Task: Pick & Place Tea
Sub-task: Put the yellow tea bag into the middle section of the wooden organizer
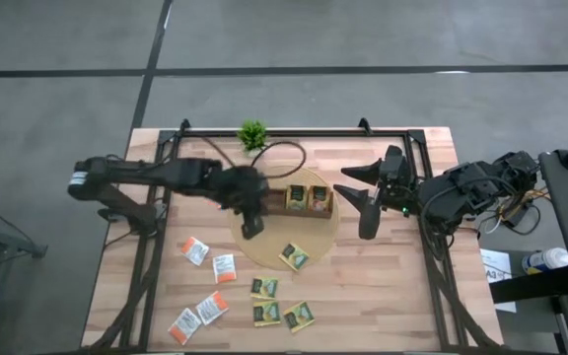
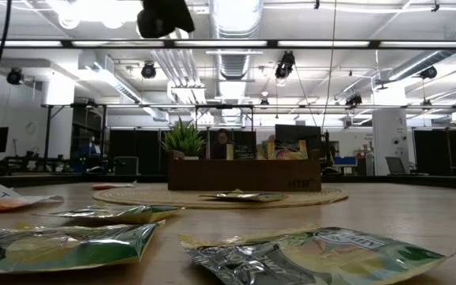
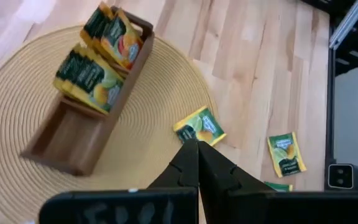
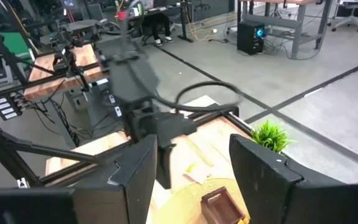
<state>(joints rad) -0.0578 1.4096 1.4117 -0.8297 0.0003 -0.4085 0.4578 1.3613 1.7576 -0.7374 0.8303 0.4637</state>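
Left end effector (image 1: 251, 229) hangs closed and empty above the round mat (image 1: 325, 243); right end effector (image 1: 360, 210) waits partly open, holding nothing

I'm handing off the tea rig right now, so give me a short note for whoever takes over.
Left pincer: shut, empty, over the round mat.
Right pincer: open, empty, hanging by the mat's right edge.
Done: green-and-yellow sachets fill two compartments of the brown tray.
Left: one green-and-yellow sachet on the mat, three more and five white-and-orange sachets on the table.
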